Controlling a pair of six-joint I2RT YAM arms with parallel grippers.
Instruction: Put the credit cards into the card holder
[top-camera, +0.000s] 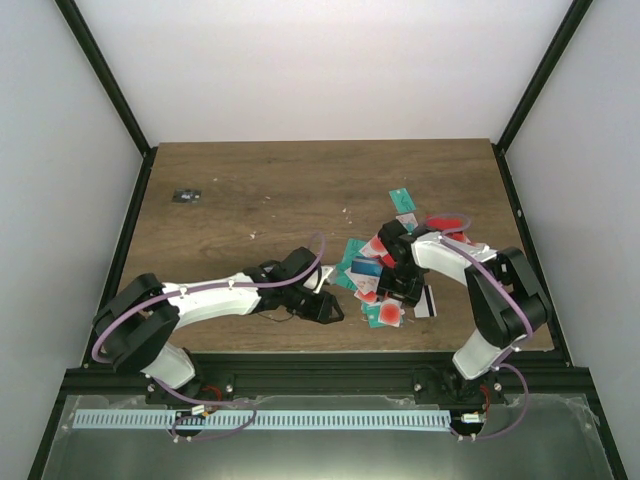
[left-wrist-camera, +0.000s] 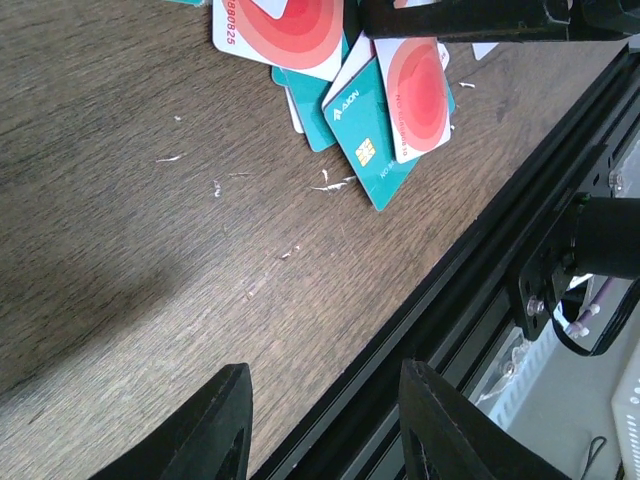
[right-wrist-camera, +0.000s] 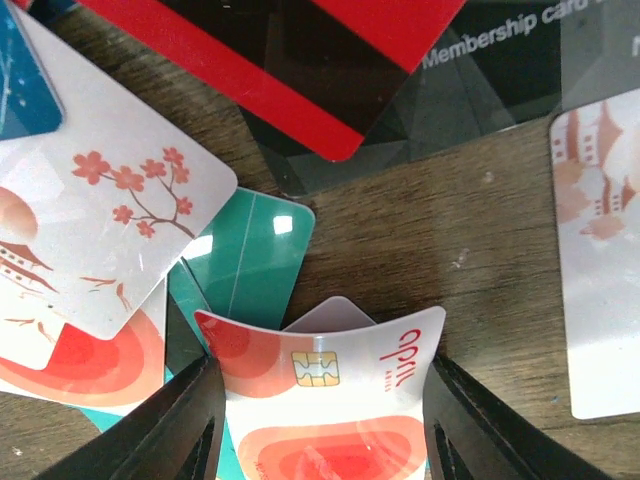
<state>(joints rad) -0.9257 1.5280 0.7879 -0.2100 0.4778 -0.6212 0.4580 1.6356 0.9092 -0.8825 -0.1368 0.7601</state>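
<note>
The credit cards (top-camera: 372, 262) lie in a loose heap on the right of the wooden table, teal, red and white with red marks. My right gripper (top-camera: 388, 288) is down on the near side of the heap. In the right wrist view that gripper (right-wrist-camera: 320, 368) is shut on a white-and-red chip card (right-wrist-camera: 330, 410), which bows upward between the fingers. A teal card (right-wrist-camera: 245, 262) and a blossom-print card (right-wrist-camera: 110, 210) lie beside it. My left gripper (top-camera: 330, 310) hovers open and empty (left-wrist-camera: 325, 378) over bare wood left of the heap. I cannot pick out the card holder.
A small dark object (top-camera: 185, 196) lies at the far left of the table. The black front rail (left-wrist-camera: 480, 260) runs close under my left gripper. A teal chip card (left-wrist-camera: 365, 135) and a red-circle card (left-wrist-camera: 420, 95) lie at the heap's near edge.
</note>
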